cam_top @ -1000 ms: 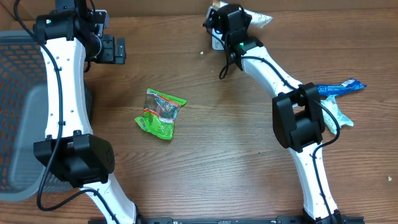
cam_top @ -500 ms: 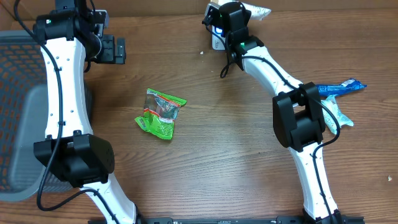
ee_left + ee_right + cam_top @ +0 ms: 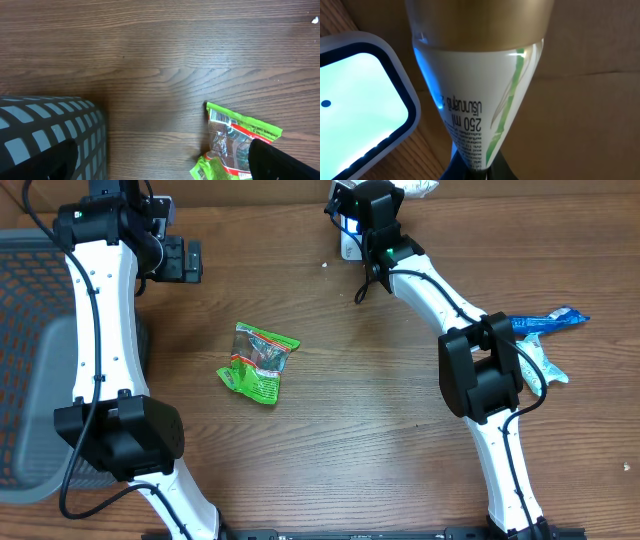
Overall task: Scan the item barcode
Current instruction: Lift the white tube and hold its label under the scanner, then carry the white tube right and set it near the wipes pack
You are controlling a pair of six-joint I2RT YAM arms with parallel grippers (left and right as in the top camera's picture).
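The right gripper [image 3: 475, 172] is clamped on the tail of the white tube [image 3: 480, 85], whose long axis runs straight out ahead of its fingers, and the lit scanner [image 3: 365, 95] sits just beside it, to the left in the wrist view. The left gripper [image 3: 186, 259], wide and empty, is well apart

Tube [image 3: 479, 117] — white, gold-topped, green-streaked; scanner window [image 3: 355, 95] glows pale cyan.

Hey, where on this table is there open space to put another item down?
Bare wood lies between the green snack packet and the right arm, and along the front between both arm bases. Crowded: the far edge around the scanner and held tube, and the right side by the blue packets.
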